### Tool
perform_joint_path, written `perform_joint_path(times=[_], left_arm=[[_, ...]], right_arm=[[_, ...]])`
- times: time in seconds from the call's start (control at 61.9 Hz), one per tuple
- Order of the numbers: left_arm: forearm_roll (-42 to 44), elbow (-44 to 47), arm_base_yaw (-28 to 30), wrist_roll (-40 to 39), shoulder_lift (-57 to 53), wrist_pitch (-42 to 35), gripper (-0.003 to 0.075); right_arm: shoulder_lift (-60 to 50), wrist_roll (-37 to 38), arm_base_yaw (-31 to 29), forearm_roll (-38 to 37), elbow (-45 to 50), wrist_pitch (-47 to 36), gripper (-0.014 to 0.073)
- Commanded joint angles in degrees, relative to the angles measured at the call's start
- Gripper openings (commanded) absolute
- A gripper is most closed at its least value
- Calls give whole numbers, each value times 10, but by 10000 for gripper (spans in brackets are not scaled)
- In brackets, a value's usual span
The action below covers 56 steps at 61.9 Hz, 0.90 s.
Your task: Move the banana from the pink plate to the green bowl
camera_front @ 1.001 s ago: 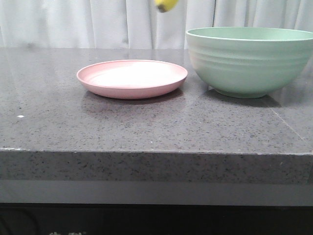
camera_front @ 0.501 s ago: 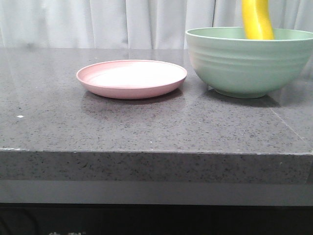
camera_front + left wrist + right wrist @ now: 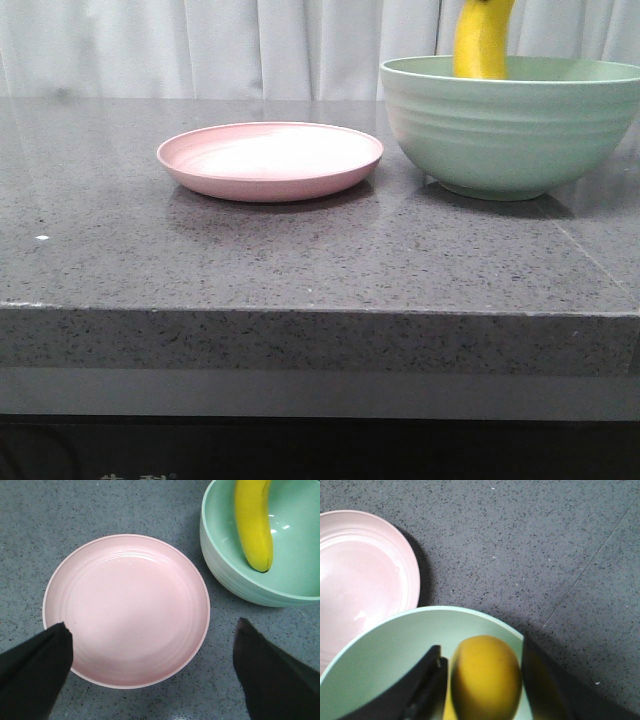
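The yellow banana (image 3: 481,45) stands steeply in the green bowl (image 3: 510,130), its top reaching the upper edge of the front view. In the left wrist view the banana (image 3: 254,522) leans on the bowl's inner wall (image 3: 295,540), dark tip down. My right gripper (image 3: 482,647) is above the bowl; its fingers flank the blurred banana (image 3: 485,680) with narrow gaps, open. The pink plate (image 3: 270,160) is bare. My left gripper (image 3: 152,625) hangs open over the plate (image 3: 125,610), holding nothing. Only the right gripper's dark fingertips show in the front view, at the top edge.
Plate and bowl stand side by side on a dark speckled stone counter (image 3: 300,260), the bowl to the right. The counter's front edge (image 3: 300,312) runs across the front view. A white curtain (image 3: 200,45) hangs behind.
The banana came in from above the plate, went down into the bowl on its right side, then shifted left and now tilts. Plate and bowl have not moved.
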Motion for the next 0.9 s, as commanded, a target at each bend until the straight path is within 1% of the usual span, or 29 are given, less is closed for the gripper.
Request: perform_joint_path(times=[0.0, 0.065, 0.242, 0.452, 0.501, 0.549, 0.597, 0.662, 0.678, 0.743, 0.759, 0.775, 0.856, 0.872, 0.888], left_arm=[[-9, -20, -3, 0, -22, -37, 640], [-9, -20, -3, 0, -22, -37, 640], [-9, -20, -3, 0, -22, -36, 640], [2, -20, 0, 0, -22, -41, 640], [7, -20, 6, -5, -22, -44, 634], [10, -20, 19, -15, -22, -53, 607], [10, -20, 35, -24, -22, -58, 554], [10, -20, 57, -38, -22, -62, 465], [10, -20, 62, -38, -22, -62, 427], [10, -20, 86, -38, -22, -62, 318], [10, -20, 91, -38, -22, -63, 291], [10, -20, 99, -38, -22, -63, 249], [9, -20, 124, -38, -22, -63, 95], [9, -20, 131, -38, -22, -63, 68], [8, -20, 136, -38, -22, -63, 42]], right_arm=[[-36, 8, -3, 10, -18, 5, 478], [-36, 16, -3, 9, -18, 5, 498], [-36, 41, -3, -6, -18, 3, 497], [-51, 91, -3, -65, -19, 25, 497], [-63, 111, -3, -80, -19, 34, 488], [-73, 135, -3, -94, -19, 40, 457], [-83, 171, -3, -109, -19, 40, 400], [-97, 207, -3, -121, -19, 40, 283], [-101, 214, -3, -123, -19, 40, 238], [-109, 224, -3, -124, -19, 40, 118], [-112, 226, -3, -124, -19, 40, 76], [-114, 226, -3, -124, -19, 40, 49], [-118, 227, -3, -124, -19, 40, -60], [-118, 228, -3, -124, -19, 40, -76], [-119, 228, -3, -125, -19, 40, -69]])
